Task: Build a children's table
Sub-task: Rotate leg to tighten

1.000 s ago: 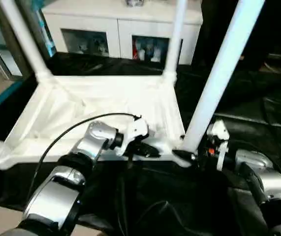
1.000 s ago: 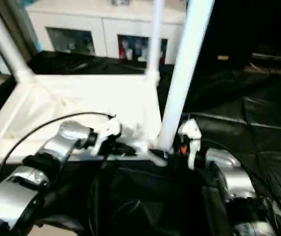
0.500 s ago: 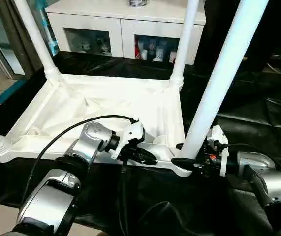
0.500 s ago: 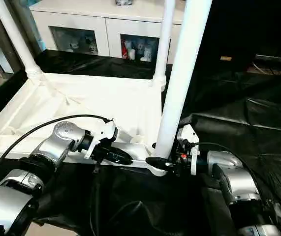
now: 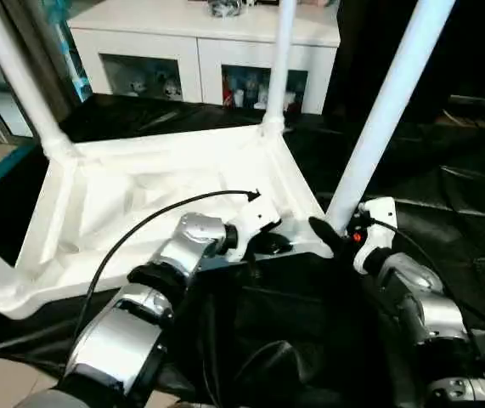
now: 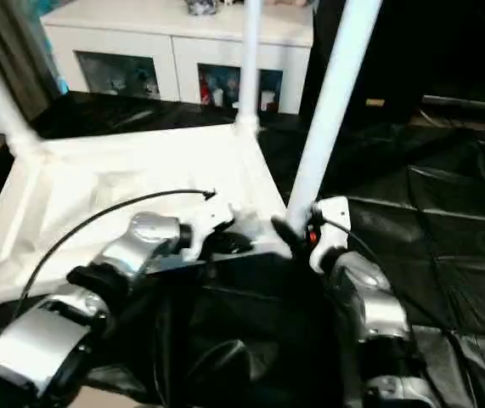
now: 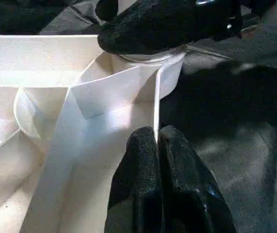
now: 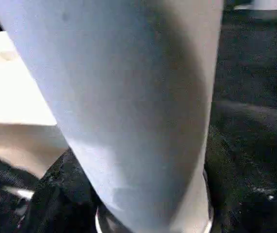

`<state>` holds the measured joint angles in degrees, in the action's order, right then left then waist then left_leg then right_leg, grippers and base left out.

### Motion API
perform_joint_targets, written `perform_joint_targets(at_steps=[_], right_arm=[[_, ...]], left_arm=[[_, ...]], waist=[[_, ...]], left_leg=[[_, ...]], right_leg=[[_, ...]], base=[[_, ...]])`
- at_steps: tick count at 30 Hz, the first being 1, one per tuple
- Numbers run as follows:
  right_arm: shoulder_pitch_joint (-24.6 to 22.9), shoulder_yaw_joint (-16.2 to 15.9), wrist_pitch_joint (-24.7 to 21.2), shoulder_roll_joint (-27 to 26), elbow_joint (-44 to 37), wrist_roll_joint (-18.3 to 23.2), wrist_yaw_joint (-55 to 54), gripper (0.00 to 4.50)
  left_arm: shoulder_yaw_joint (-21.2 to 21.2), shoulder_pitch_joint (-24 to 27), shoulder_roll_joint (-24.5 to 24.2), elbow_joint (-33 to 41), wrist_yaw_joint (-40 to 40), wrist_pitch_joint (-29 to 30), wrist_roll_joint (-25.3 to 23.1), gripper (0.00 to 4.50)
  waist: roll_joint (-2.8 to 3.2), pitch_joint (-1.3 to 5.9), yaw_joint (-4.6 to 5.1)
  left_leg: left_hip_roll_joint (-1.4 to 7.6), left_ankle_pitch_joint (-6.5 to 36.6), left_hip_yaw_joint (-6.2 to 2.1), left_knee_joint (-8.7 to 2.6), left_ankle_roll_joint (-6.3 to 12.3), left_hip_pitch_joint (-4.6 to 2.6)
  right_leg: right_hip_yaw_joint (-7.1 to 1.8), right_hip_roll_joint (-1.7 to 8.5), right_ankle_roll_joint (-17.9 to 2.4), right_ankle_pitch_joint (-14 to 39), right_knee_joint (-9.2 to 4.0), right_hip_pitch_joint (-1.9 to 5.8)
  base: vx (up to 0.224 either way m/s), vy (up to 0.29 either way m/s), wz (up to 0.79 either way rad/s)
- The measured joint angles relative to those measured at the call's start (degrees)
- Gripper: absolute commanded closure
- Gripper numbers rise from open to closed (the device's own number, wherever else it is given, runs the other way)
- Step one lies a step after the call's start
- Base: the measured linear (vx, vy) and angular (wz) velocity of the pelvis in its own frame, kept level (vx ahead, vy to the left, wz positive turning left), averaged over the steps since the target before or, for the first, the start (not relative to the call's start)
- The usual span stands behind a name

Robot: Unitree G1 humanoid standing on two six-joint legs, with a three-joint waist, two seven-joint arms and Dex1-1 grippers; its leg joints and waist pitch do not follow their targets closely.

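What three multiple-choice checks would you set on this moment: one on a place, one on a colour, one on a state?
1. Where is the right pincer?
A. At the foot of the near-right leg
B. On the far-left leg
C. On the white cabinet

2. What colour is the work table's cover?
A. White
B. Blue
C. Black

3. What is the left pincer doing?
A. Hanging open above the table
B. Shut on the children's table rim
C. Holding a loose leg

Answers:
1 A: the right pincer sits against the foot of the near-right leg, where it enters its corner socket.
2 C: the cover is black all around the white table.
3 B: the left pincer has both fingers pressed on the thin children's table rim.
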<state>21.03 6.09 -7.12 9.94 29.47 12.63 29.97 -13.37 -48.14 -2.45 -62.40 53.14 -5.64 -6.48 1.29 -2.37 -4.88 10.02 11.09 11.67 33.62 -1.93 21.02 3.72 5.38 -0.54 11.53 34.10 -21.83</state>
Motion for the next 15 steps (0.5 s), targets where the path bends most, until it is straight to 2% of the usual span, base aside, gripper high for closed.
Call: perform_joint_targets(at_steps=[3,4,5,7,9,12,15], right_arm=[[-0.3,0.2,1.3,-0.8,0.0,-0.8,-0.9,1.94],[-0.3,0.2,1.4,-0.8,0.0,-0.7,-0.9,1.59],[-0.4,0.4,1.5,-0.9,0.0,-0.3,-0.8,1.59],[-0.8,0.9,1.5,-0.9,-0.2,1.0,0.4,1.21],[-1.7,0.9,1.5,-0.4,-1.3,1.3,2.7,1.03],[-3.5,0.1,1.3,1.7,-3.4,1.4,6.7,0.89],[-6.4,-1.8,-0.3,7.1,-7.1,2.6,14.3,0.89]], left_arm=[[0.1,-0.1,0.0,-0.5,0.0,-0.7,0.0,4.50],[0.1,-0.1,0.0,-0.5,0.1,-1.0,-0.1,4.50],[0.0,-0.1,0.0,-0.6,0.3,-1.2,-0.1,4.50],[0.0,-0.1,-0.1,-0.8,0.9,-2.0,-0.2,4.50],[0.0,-0.1,-0.4,-0.8,1.8,-2.3,-0.1,4.50],[0.0,-0.1,-0.7,-0.8,3.3,-3.2,-0.1,4.50],[-0.5,0.3,-1.4,-0.3,6.5,-4.7,-0.1,4.50]], waist=[[0.05,0.03,0.03],[0.05,0.03,0.02],[0.05,0.03,0.01],[0.07,0.02,-0.04],[0.07,0.02,-0.08],[0.10,0.03,-0.34],[0.17,0.04,-0.91]], left_leg=[[0.00,0.0,0.00,-0.02,0.00,-0.01],[0.00,0.0,0.00,-0.02,0.00,-0.01],[0.00,0.0,0.00,-0.03,0.00,0.00],[0.00,0.0,0.00,-0.06,0.00,0.01],[0.00,0.0,0.00,-0.12,0.00,0.00],[0.02,0.0,0.00,-0.15,0.01,0.05],[0.01,0.0,0.00,-0.12,0.07,0.12]], right_leg=[[0.00,0.00,0.0,0.0,0.00,0.00],[0.00,0.00,0.0,0.0,0.00,0.00],[0.00,0.00,0.0,0.0,0.00,0.00],[0.00,0.00,0.0,0.0,0.00,-0.01],[0.03,0.00,0.0,0.0,0.02,-0.02],[0.07,0.00,0.1,0.0,0.01,-0.05],[0.06,0.01,0.2,0.1,-0.02,-0.04]], base=[[0.000,0.000,0.00],[0.000,0.000,0.00],[0.000,0.000,0.00],[0.000,0.000,0.00],[0.000,0.000,0.00],[0.000,0.000,0.00],[0.000,0.000,0.00]])
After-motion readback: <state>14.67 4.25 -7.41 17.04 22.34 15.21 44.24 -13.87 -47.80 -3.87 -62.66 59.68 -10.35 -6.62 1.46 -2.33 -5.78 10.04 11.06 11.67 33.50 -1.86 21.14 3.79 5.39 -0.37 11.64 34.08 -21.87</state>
